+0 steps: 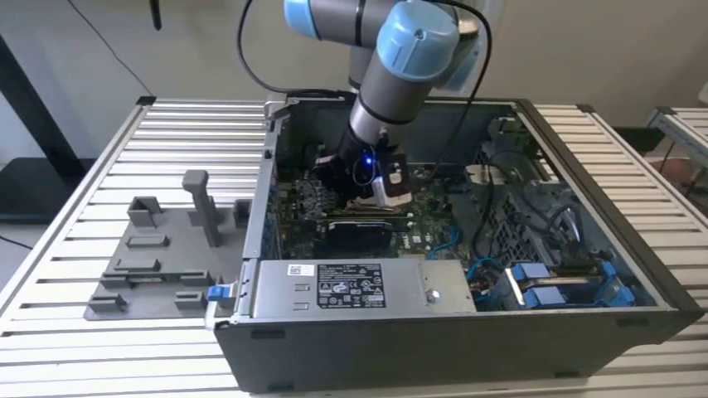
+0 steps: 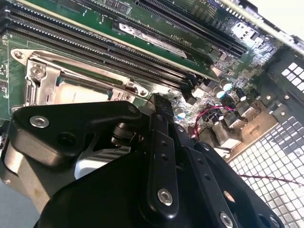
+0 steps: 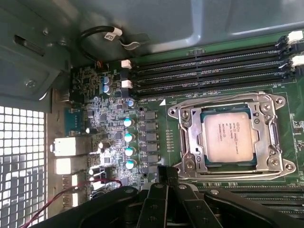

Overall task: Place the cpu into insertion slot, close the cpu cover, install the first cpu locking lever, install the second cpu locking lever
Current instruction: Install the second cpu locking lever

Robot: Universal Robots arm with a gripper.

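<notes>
— Pincer (image 3: 164,183) first: where is it, and is it gripping anything?

— It hangs low inside the open case (image 1: 619,249), just over the motherboard (image 3: 109,102). In both wrist views its black fingers (image 2: 159,142) come together to a narrow tip with nothing between them, so it looks closed and empty.

— Where is the cpu?

— In the first wrist view the cpu (image 3: 227,137) lies flat in its socket, silver top up, with the cover (image 3: 190,137) down around it as a metal frame. From the pincer tip it sits at about two o'clock, near but apart.

— Does the second wrist view add anything?

— It shows the socket from the other side. The pincer body hides most of the cpu (image 2: 78,92), leaving a pale strip, and the cover (image 2: 42,78) shows along one edge.

— And the exterior view?

— The arm (image 1: 387,91) reaches down into the case, which stands on a slatted surface (image 1: 166,133). A grey fixture (image 1: 155,265) lies at nine o'clock of the case. The socket there is too dark to make out.

— The locking levers?

— I cannot tell how they sit.
</notes>
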